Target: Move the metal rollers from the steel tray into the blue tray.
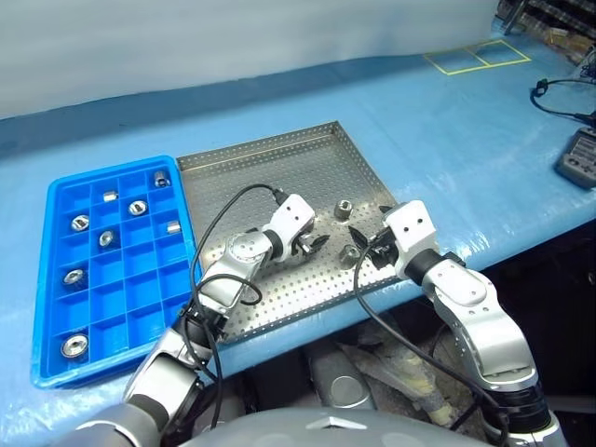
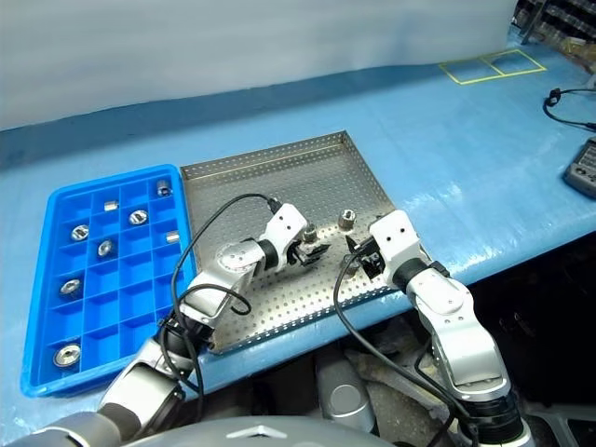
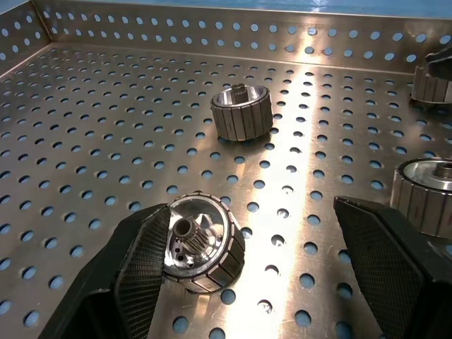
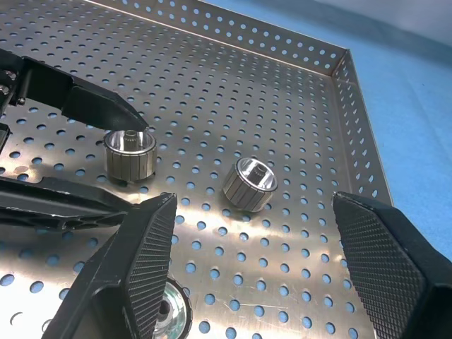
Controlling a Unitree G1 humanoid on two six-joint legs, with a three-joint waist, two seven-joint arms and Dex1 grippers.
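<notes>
Both arms are over the steel tray (image 1: 279, 154), and the job is plainly part done: 8 rollers already sit in separate squares of the blue tray (image 1: 56, 358), which lies just beside the steel one on the robot's left.

The left gripper (image 1: 315, 245) is low over the perforated floor with its fingers spread wide. In its wrist view a roller (image 3: 201, 244) sits right against one finger (image 3: 141, 272), with the other finger well apart, so nothing is gripped yet. My read: this is the pick in hand. To do it well, centre the roller between the 2 pads before closing, because a squeeze from here would likely shove it sideways.

The right gripper (image 1: 369, 251) is also wide and empty, near the tray's front corner. 2 more rollers (image 4: 251, 183) (image 4: 130, 150) stand upright ahead of it; 1 sits at the left fingertip.

Better to keep the arms apart and close slowly, as round metal slips.
</notes>
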